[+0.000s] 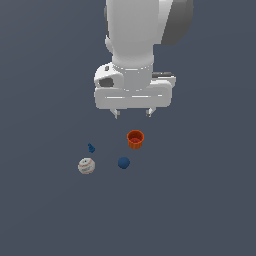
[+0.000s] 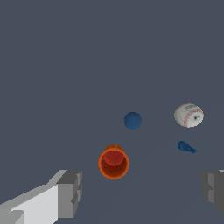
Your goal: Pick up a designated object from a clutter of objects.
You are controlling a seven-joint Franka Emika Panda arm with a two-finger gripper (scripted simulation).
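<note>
The dark-blue ball (image 1: 123,163) lies on the grey floor, smooth and plain; it also shows in the wrist view (image 2: 132,120). The white red-stitched baseball (image 1: 86,166) (image 2: 188,115) lies toward the exterior view's left of it. The orange-red cup (image 1: 135,139) (image 2: 113,162) stands upright behind the ball. The tiny irregular blue piece (image 1: 91,148) (image 2: 186,147) lies behind the baseball. My gripper (image 1: 133,113) (image 2: 142,190) is open and empty, hanging high above the floor, over and behind the cup. Its fingers (image 2: 70,192) are spread wide apart.
The floor (image 1: 200,200) is a flat dark grey surface with no edges or other objects in view. The arm's white body (image 1: 132,45) fills the upper middle of the exterior view.
</note>
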